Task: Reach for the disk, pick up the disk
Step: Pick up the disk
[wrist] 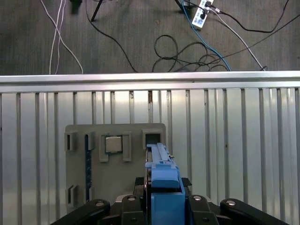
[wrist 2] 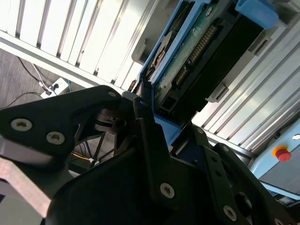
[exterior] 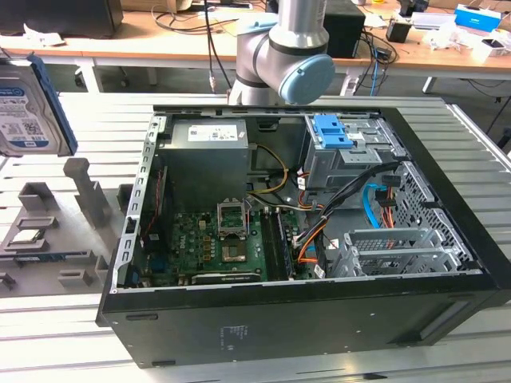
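In the exterior view the disk (exterior: 30,104) hangs upright at the exterior view's left, label showing, above a grey fixture (exterior: 80,207) on the table (exterior: 48,335); in the second wrist view the pincer (wrist 2: 152,107) clamps its blue-railed end; in the first wrist view its long axis points from the pincer toward the fixture.

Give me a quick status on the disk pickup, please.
Gripper shut on the disk. Disk held on edge over the grey fixture. Nothing seen blocking it.

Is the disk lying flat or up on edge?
On edge: the disk stands upright, label facing the exterior view; the end effector grips its thin blue-railed edge.
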Available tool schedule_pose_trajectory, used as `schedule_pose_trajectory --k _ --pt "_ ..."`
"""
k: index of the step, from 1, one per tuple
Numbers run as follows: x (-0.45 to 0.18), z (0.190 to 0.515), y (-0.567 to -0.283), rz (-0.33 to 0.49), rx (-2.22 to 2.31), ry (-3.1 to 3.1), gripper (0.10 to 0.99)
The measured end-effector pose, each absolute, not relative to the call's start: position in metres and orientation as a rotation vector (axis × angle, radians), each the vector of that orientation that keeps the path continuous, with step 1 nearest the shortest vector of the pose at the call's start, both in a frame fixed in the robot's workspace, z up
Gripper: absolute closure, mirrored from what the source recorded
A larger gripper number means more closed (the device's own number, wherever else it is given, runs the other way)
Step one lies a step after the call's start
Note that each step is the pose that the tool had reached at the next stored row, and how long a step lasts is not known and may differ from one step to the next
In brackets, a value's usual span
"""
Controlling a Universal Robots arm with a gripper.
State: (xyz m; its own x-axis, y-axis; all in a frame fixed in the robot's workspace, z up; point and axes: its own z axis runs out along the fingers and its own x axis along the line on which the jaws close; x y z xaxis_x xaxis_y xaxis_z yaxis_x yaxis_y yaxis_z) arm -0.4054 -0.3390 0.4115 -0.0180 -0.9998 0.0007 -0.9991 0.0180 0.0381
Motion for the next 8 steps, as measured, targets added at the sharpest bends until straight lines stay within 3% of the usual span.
schedule_pose_trajectory --k 8 --pt "-0.405 0.423 -0.339 -0.042 2.182 -2.222 0.718"
